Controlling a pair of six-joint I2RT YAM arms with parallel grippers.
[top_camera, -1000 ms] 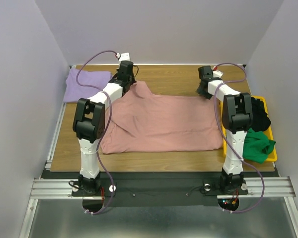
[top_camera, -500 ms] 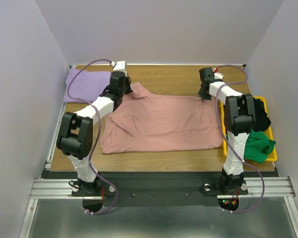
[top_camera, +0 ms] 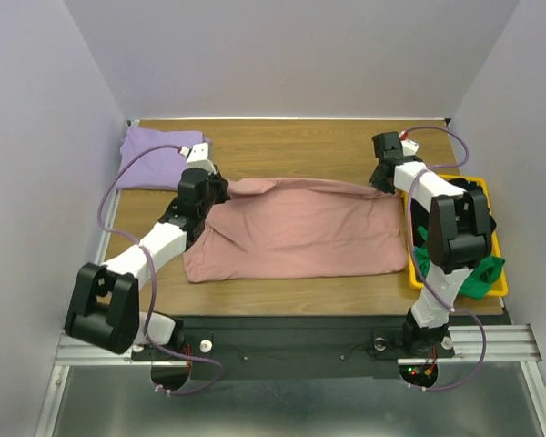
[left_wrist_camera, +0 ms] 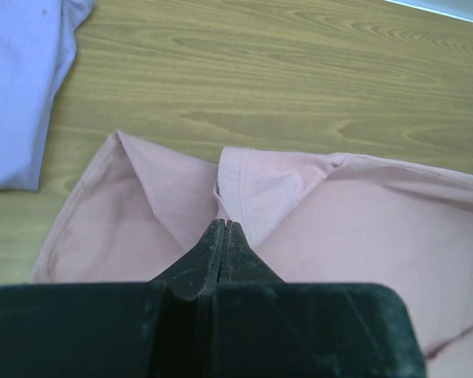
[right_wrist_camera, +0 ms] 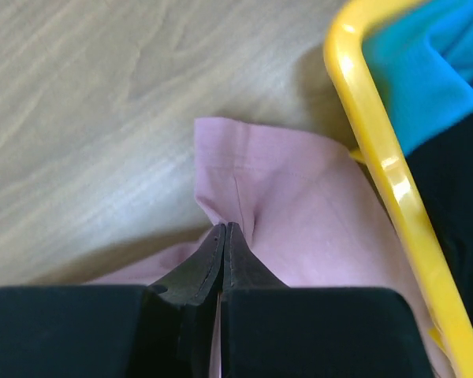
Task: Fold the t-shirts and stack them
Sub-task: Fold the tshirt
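The dusty pink t-shirt [top_camera: 296, 229] lies across the middle of the table, its far edge folded toward the near side. My left gripper [top_camera: 220, 189] is shut on the shirt's far left corner; the wrist view shows the pinched fold [left_wrist_camera: 256, 181] at the fingertips [left_wrist_camera: 223, 224]. My right gripper [top_camera: 383, 185] is shut on the far right corner, pink cloth [right_wrist_camera: 252, 181] caught between the pads next to the yellow bin rim [right_wrist_camera: 378, 157]. A folded lavender t-shirt [top_camera: 155, 155] lies at the far left, and also shows in the left wrist view [left_wrist_camera: 20, 79].
A yellow bin [top_camera: 500, 273] at the right edge holds black [top_camera: 478, 209], green [top_camera: 473, 269] and teal [right_wrist_camera: 426, 71] shirts. Grey walls close in the back and both sides. Bare wood [top_camera: 300, 146] lies beyond the pink shirt.
Both grippers have moved toward the near side, pulling the pink shirt's far edge over itself. The raised left corner is still up and the shirt is now a narrower band.
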